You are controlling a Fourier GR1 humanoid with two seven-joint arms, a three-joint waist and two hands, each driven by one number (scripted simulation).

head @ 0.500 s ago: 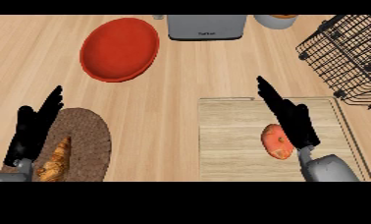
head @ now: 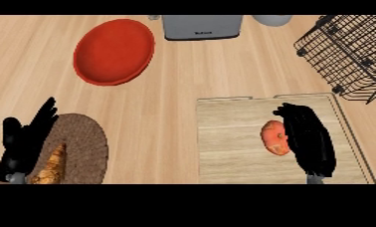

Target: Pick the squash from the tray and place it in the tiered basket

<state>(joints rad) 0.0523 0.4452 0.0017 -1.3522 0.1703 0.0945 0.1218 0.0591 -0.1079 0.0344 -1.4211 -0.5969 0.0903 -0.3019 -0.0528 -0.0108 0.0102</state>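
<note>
On the tray (head: 228, 136), right hand (head: 312, 139) touches squash (head: 274, 138); fingers bent.

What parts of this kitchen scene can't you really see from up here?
Head view only:
- tiered basket: cut off by the right edge.
- squash: its right side is hidden by the right hand.
- pale round thing at the top: cut off, cannot be identified.
- left hand: partly off-frame.
</note>
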